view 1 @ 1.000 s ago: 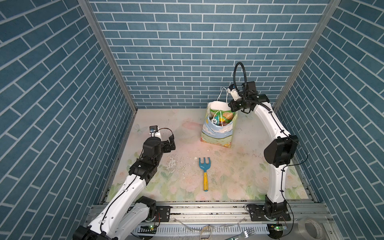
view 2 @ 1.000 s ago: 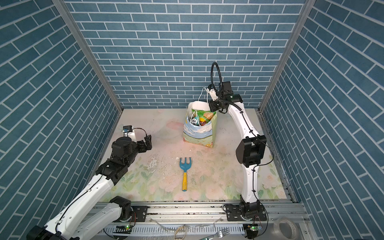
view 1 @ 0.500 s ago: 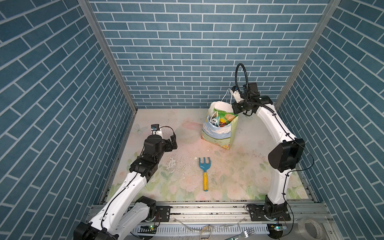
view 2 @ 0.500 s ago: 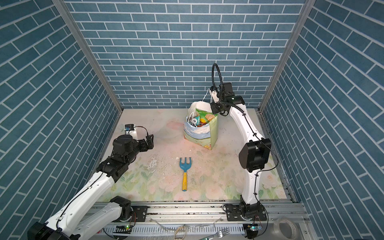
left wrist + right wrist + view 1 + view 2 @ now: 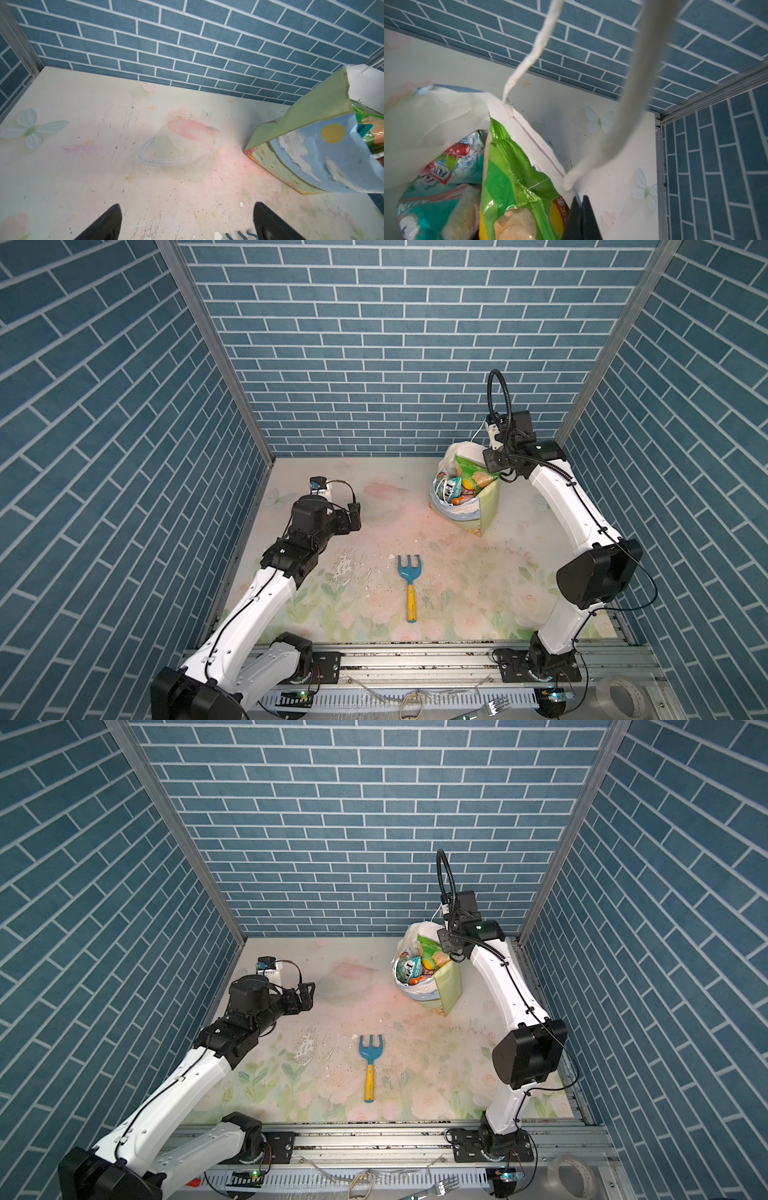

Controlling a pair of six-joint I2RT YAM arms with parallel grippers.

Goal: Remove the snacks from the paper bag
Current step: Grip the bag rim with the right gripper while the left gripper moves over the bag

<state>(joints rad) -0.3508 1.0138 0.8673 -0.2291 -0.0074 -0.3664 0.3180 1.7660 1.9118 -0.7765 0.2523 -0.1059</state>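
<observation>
The paper bag (image 5: 484, 512) leans forward at the back right, mouth tilted toward the front. The right gripper (image 5: 581, 200) is nearest. It is pinched tight on the bag's rim, by the cord handle (image 5: 529, 60), and the snacks (image 5: 457, 488) sit inside, just beside it. The left gripper (image 5: 187, 205) is spread wide and empty, well off to the bag's left. One teal packet (image 5: 446, 178) shows "FOX" upside down.

Sky-blue, cloud-printed paper bag (image 5: 311, 158); bright green packet (image 5: 508, 166); perhaps teal-white packet (image 5: 425, 201).

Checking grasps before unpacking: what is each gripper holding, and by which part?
The right gripper pinches the paper bag by its top rim, near the end of a cord handle. The left gripper is open, empty.
</observation>
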